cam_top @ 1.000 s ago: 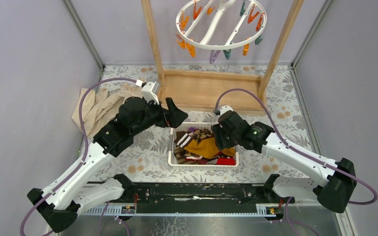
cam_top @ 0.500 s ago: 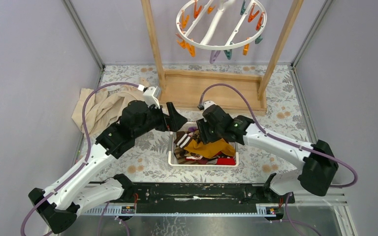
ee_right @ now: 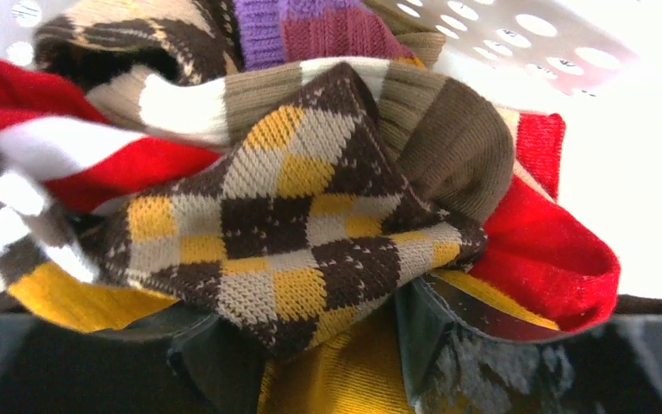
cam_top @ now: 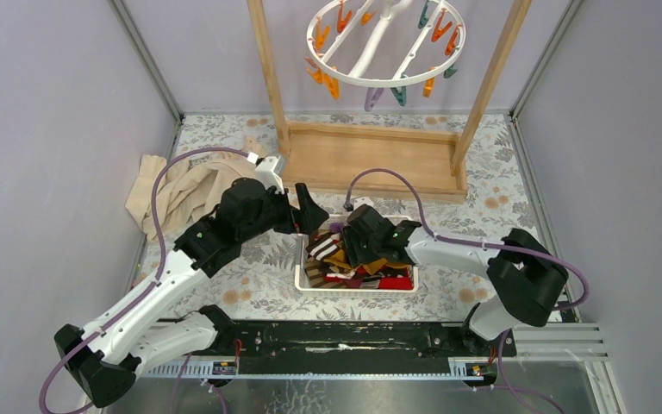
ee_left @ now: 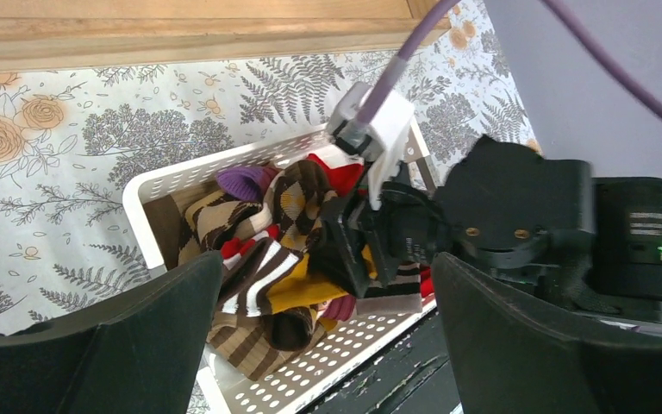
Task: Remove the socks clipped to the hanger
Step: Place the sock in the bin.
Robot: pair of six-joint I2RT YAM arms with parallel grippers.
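The hanger [cam_top: 385, 43], a white ring with orange, teal and purple clips, hangs at the top with nothing clipped to it. The socks [cam_top: 332, 259] lie heaped in a white basket [cam_top: 300, 269]. My right gripper [cam_top: 358, 241] is down in the heap. In the right wrist view its jaws [ee_right: 327, 345] stand partly apart, and a mustard yellow sock [ee_right: 336, 375] fills the gap under a brown argyle sock [ee_right: 293, 233]. My left gripper [cam_top: 310, 214] hovers wide open at the basket's far left corner. Its fingers frame the pile [ee_left: 267, 276] and touch nothing.
A wooden rack frame [cam_top: 371, 157] stands behind the basket and carries the hanger. A large beige cloth [cam_top: 172, 185] lies crumpled at the left. Grey walls close in both sides. The right arm's wrist [ee_left: 517, 216] sits close beside my left fingers.
My right gripper has slid left across the basket and lower into the socks, covering most of the mustard sock. My left arm has shifted slightly nearer the basket, still open.
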